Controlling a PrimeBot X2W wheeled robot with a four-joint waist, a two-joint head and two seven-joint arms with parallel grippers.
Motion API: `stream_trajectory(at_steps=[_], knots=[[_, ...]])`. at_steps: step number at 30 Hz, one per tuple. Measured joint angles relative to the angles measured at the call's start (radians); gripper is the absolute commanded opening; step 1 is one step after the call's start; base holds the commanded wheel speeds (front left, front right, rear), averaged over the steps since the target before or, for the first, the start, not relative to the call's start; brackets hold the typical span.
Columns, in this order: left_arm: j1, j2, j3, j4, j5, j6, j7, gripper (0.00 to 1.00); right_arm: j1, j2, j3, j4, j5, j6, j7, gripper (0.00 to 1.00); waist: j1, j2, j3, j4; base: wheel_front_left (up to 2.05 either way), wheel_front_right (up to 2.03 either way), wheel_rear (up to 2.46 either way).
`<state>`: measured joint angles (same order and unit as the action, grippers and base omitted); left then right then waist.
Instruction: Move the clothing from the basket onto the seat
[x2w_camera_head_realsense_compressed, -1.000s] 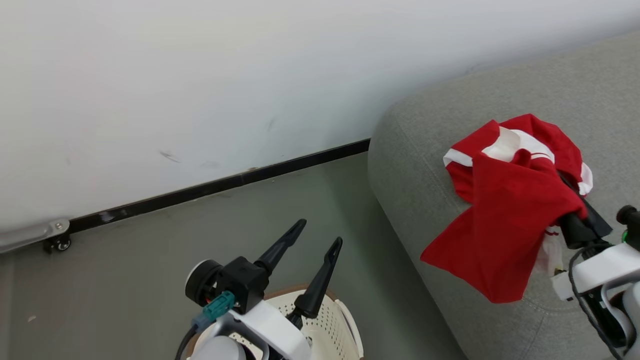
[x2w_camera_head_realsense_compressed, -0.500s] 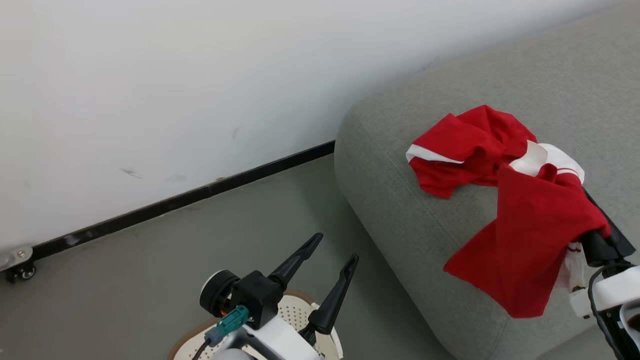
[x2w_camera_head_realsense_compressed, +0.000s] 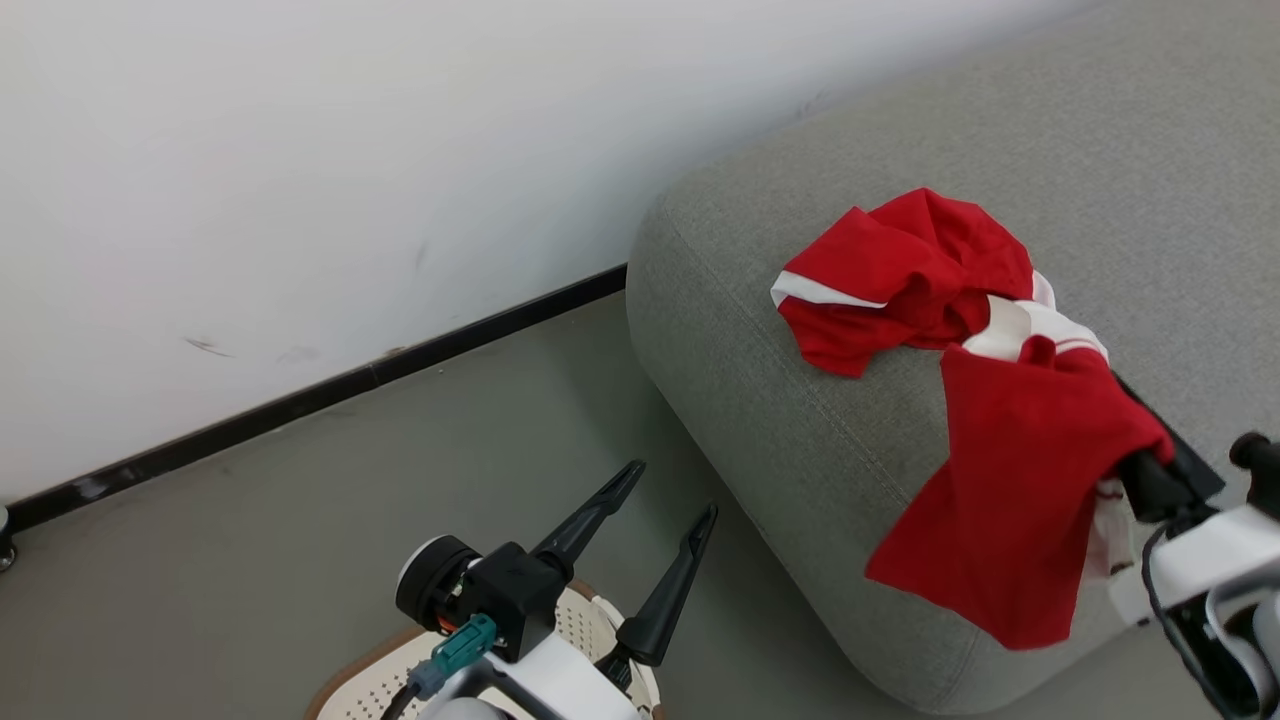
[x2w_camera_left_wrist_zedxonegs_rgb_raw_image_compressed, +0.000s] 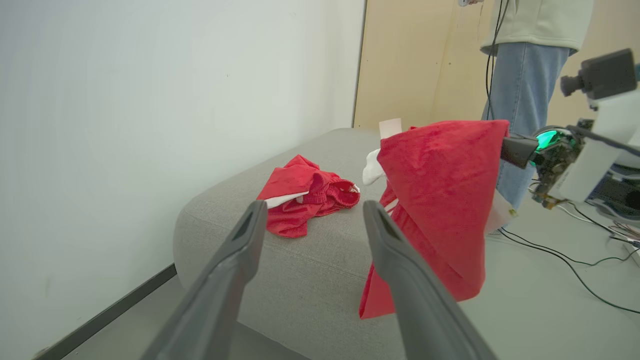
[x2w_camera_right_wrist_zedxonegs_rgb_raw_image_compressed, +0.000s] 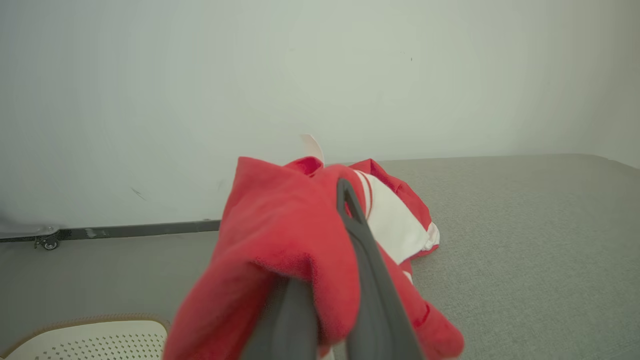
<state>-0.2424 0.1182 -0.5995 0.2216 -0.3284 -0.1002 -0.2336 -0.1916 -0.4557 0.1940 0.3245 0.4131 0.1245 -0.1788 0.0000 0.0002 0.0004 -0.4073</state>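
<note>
Head view is showing the right end effector (x2w_camera_head_realsense_compressed: 1150, 465) pinching a bright red fabric garment with white bands (x2w_camera_head_realsense_compressed: 1010, 480), jaws pressed together on cloth that is draping over the rounded edge of the large light grey woven-fabric sofa (x2w_camera_head_realsense_compressed: 780, 430). A second crumpled red garment (x2w_camera_head_realsense_compressed: 900, 290) is lying on the sofa just beside it, while the left end effector (x2w_camera_head_realsense_compressed: 672, 490) is hovering spread wide and empty above the cream-white perforated plastic basket (x2w_camera_head_realsense_compressed: 585, 628).
</note>
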Motion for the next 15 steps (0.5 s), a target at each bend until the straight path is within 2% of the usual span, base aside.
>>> stream_trajectory(at_steps=[8, 15], knots=[[0.0, 0.018, 0.005, -0.016, 0.027, 0.013, 0.005, 1.0, -0.152, -0.021, -0.003, 0.046, 0.024, 0.0, 0.066, 0.0, 0.0, 0.0, 0.037, 0.007, 0.0, 0.0, 0.0], [-0.009, 0.038, 0.005, -0.049, 0.054, 0.022, 0.033, 1.0, -0.326, -0.048, -0.062, 0.128, 0.039, 0.0, 0.129, 0.0, 0.0, 0.0, 0.083, 0.022, 0.0, 0.0, 0.0]])
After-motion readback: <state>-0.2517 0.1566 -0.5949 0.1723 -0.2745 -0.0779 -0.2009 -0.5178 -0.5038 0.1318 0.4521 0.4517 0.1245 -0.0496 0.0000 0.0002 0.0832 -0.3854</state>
